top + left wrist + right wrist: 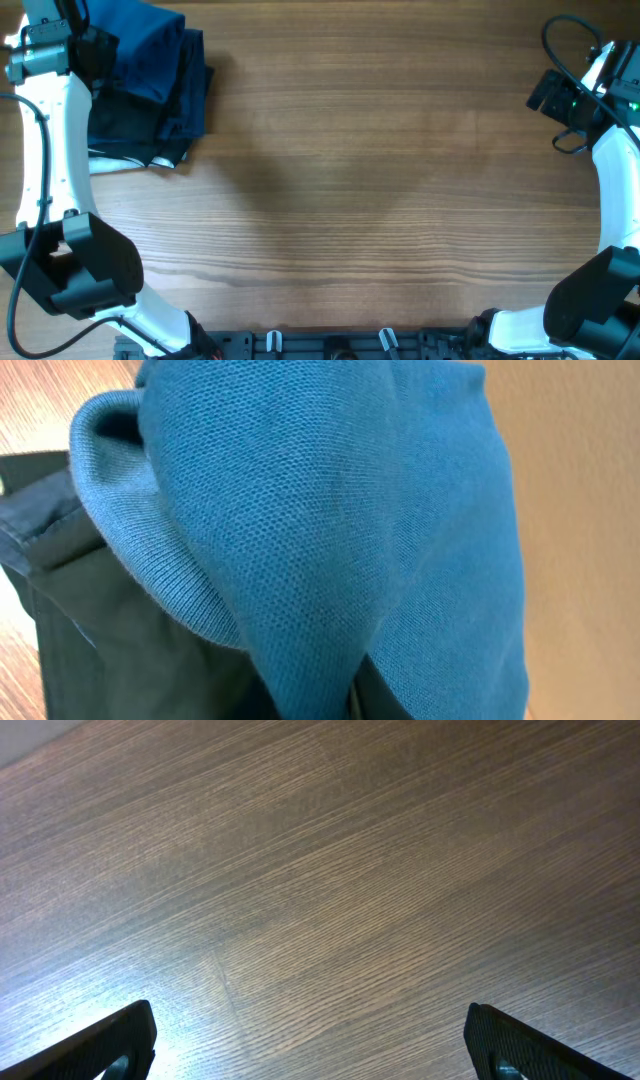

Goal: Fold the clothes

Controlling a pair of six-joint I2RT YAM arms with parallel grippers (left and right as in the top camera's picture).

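The clothes, a mid-blue polo shirt (150,45), lie bunched on a pile at the table's far left corner. In the left wrist view the shirt's knit fabric (330,510) fills the frame, with a ribbed edge (120,510) curling at the left. Its folds narrow toward the bottom middle, where the left jaws are buried. My left gripper (98,50) sits at the shirt's left edge, shut on the fabric. At the far right my right gripper (548,93) hangs over bare wood. Its fingers (110,1045) stand wide open with nothing between them, and the right gripper (320,1055) touches nothing.
Dark navy and black garments (170,115) with a white edge (115,160) lie under the shirt, also seen as dark garments (110,640) in the left wrist view. The wooden table (380,180) spreads between the arms. The arm bases stand along the near edge.
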